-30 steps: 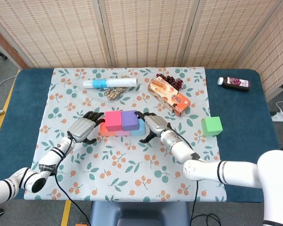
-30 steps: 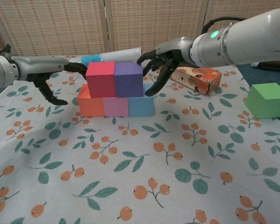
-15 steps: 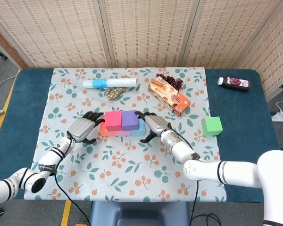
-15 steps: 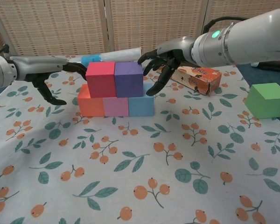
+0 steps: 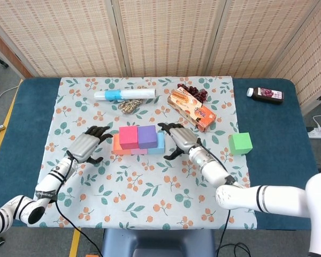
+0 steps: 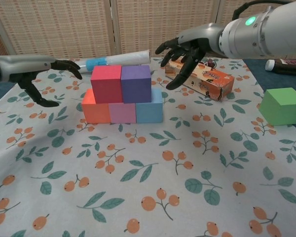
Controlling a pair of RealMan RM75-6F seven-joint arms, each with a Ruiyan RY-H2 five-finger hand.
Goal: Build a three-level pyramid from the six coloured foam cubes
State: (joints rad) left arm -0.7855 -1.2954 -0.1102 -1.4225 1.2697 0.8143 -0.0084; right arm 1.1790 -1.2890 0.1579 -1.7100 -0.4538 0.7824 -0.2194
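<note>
The counter carries a floral cloth. On it, an orange, pink and blue cube row bears a red cube and purple cube. The left hand and right hand flank them, fingers spread, empty. A green cube sits well apart, right.

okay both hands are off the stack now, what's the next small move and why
Probably send the open right hand toward the green cube. Two levels stand, red cube and purple cube on three others, and the green one sits apart on that side.
</note>
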